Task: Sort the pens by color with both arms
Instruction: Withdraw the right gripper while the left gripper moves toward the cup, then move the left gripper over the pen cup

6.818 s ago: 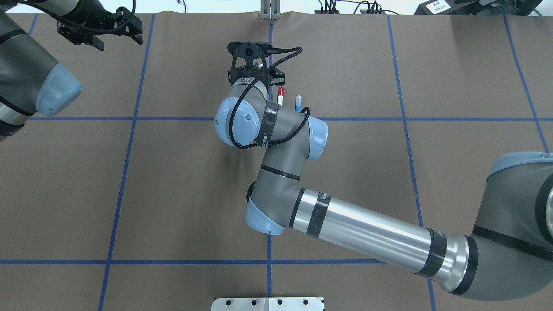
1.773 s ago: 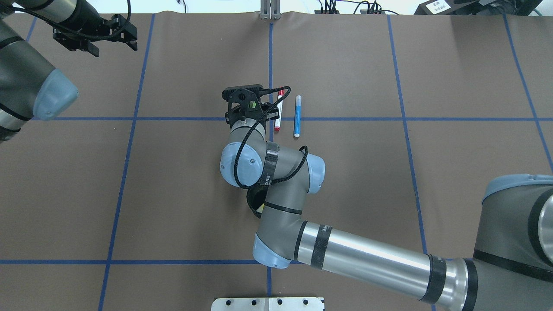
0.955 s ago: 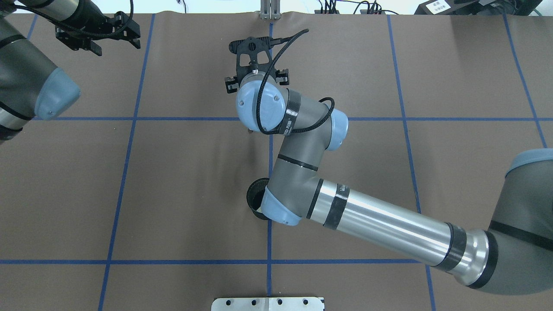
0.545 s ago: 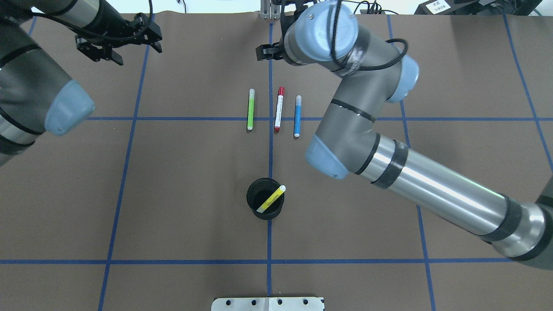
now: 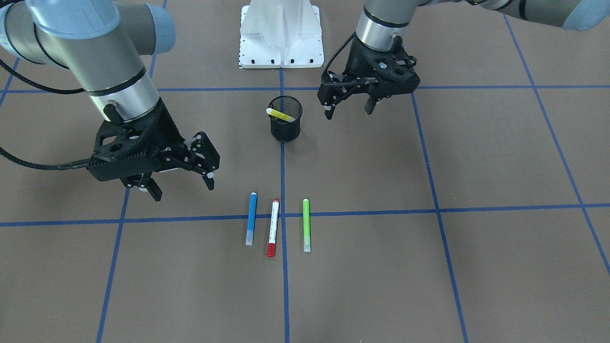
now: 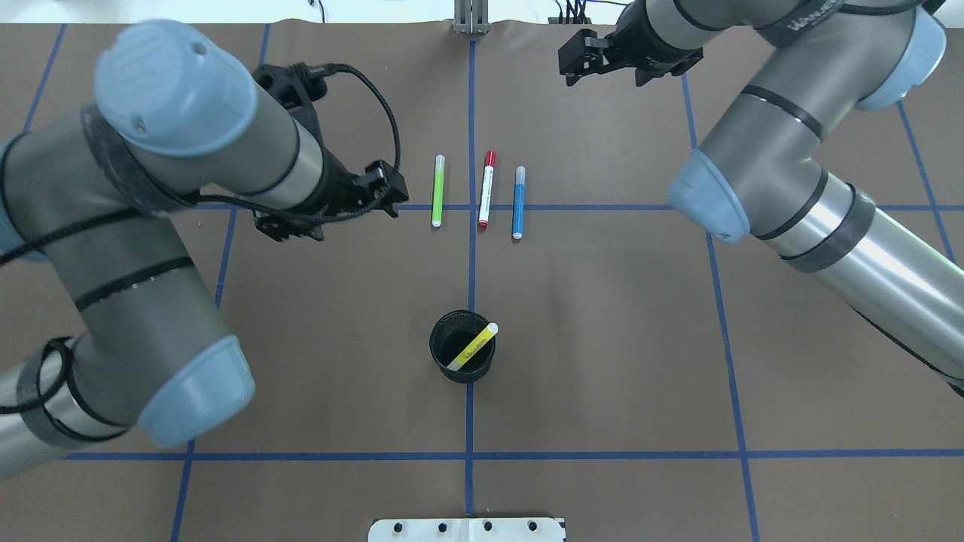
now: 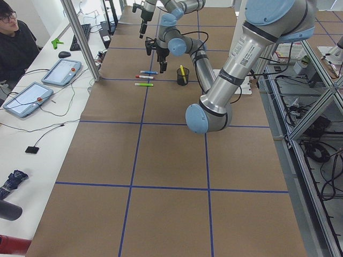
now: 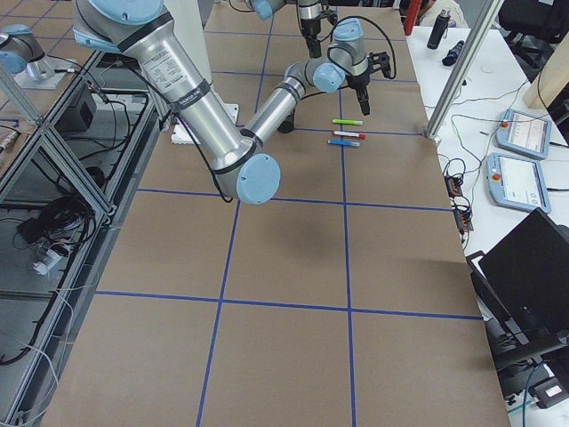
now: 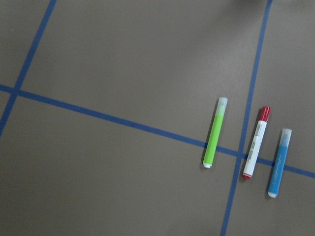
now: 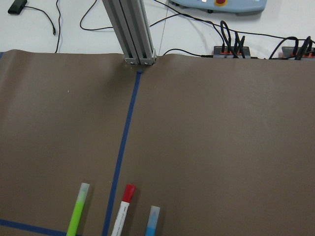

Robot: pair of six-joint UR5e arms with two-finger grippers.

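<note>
Three pens lie side by side on the brown table: lime green point(image 6: 437, 190), white with red cap point(image 6: 486, 190) and blue point(image 6: 518, 202). In the front view they read blue point(image 5: 250, 218), red-capped point(image 5: 273, 227), green point(image 5: 306, 225). The yellow pen point(image 6: 473, 348) leans inside the black mesh cup point(image 6: 440, 339). My left gripper point(image 6: 331, 209) hovers open and empty left of the green pen. My right gripper point(image 6: 614, 64) is open and empty, raised at the far edge, right of the pens. Both wrist views show the three pens below: green point(image 9: 214, 132), red-capped, blue.
The white base plate point(image 6: 467, 529) sits at the near edge. An aluminium post point(image 6: 471, 19) stands at the far edge on the centre line. An operator point(image 7: 13, 37) sits beside the table with tablets point(image 7: 61, 72). Blue tape lines grid the mat.
The green pen now lies on the table left of the red-capped one. My right arm has pulled back to the far right. My left arm has swung in from the far left corner toward the pens.
</note>
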